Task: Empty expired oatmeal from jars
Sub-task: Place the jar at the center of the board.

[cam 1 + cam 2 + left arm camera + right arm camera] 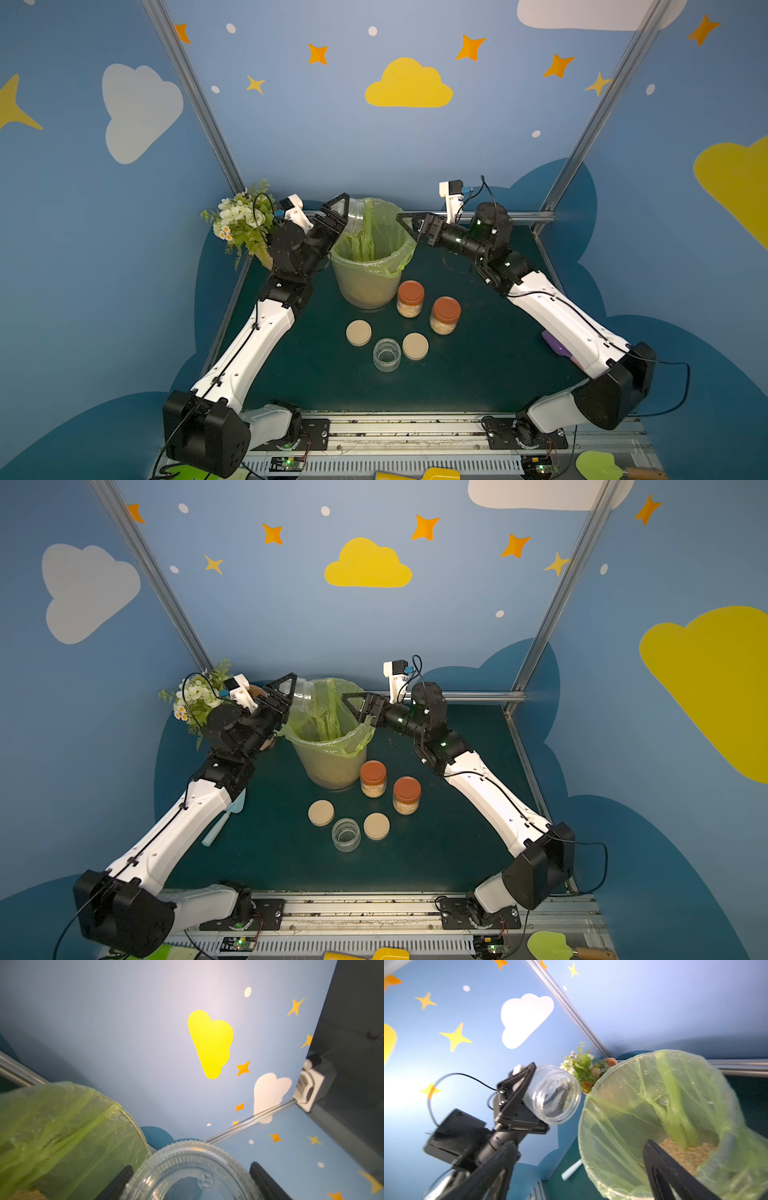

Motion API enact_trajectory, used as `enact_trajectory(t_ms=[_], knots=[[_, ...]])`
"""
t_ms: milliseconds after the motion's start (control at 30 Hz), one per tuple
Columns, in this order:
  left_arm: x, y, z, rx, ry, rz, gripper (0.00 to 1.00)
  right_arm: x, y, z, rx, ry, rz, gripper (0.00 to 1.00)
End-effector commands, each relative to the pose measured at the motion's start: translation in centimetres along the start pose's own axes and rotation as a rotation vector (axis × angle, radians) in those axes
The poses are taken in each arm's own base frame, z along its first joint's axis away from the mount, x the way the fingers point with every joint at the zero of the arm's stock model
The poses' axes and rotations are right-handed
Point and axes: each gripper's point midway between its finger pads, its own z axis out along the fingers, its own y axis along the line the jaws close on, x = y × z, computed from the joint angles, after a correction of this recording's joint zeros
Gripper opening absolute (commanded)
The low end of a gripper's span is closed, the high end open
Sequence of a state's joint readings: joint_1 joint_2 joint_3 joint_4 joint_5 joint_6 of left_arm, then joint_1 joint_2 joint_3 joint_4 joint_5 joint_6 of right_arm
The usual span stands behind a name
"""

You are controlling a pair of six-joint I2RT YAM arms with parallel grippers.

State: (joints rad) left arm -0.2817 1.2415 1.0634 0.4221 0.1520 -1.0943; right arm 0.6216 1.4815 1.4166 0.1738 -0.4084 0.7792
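My left gripper (338, 212) (289, 692) is shut on an empty clear jar (356, 214) (187, 1172), tipped on its side with its mouth over the rim of the green-bagged bin (365, 286) (328, 766). Pale oatmeal (685, 1155) lies in the bin's bottom. My right gripper (409, 226) (578, 1145) stands open and empty at the bin's opposite rim. Two jars with rust-orange lids (410, 298) (445, 315) hold oatmeal and stand in front of the bin. Nearer the front, an open empty jar (387, 354) stands between two loose beige lids (358, 332) (415, 345).
A flower pot (243, 222) stands at the back left, close behind my left wrist. A light blue spatula (222, 825) lies under the left arm, and a purple tool (555, 343) lies under the right arm. A green spatula (598, 465) rests past the front rail.
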Motion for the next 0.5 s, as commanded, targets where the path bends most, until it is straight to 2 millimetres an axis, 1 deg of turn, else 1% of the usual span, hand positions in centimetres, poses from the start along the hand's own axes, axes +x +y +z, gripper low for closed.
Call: enact_trajectory(t_ms=[0, 100, 167, 300, 467], knots=[[0.2, -4.0, -0.9, 0.182, -0.049, -0.214, 0.03, -0.5, 2.4, 0.4, -0.154, -0.056, 0.172, 0.95], [1.4, -3.5, -1.3, 0.166, -0.059, -0.27, 0.03, 0.6, 2.9, 1.1, -0.165, -0.05, 0.219, 0.96], [1.9, -3.4, -1.8, 0.169, -0.072, -0.301, 0.03, 1.3, 2.7, 1.5, -0.149, -0.051, 0.237, 0.96], [2.5, -3.4, -2.8, 0.17, -0.101, -0.343, 0.03, 2.6, 2.2, 2.1, -0.116, -0.065, 0.28, 0.97], [3.0, -2.2, -4.2, 0.134, -0.148, -0.399, 0.03, 4.0, 2.3, 3.3, -0.098, -0.053, 0.3, 0.97]])
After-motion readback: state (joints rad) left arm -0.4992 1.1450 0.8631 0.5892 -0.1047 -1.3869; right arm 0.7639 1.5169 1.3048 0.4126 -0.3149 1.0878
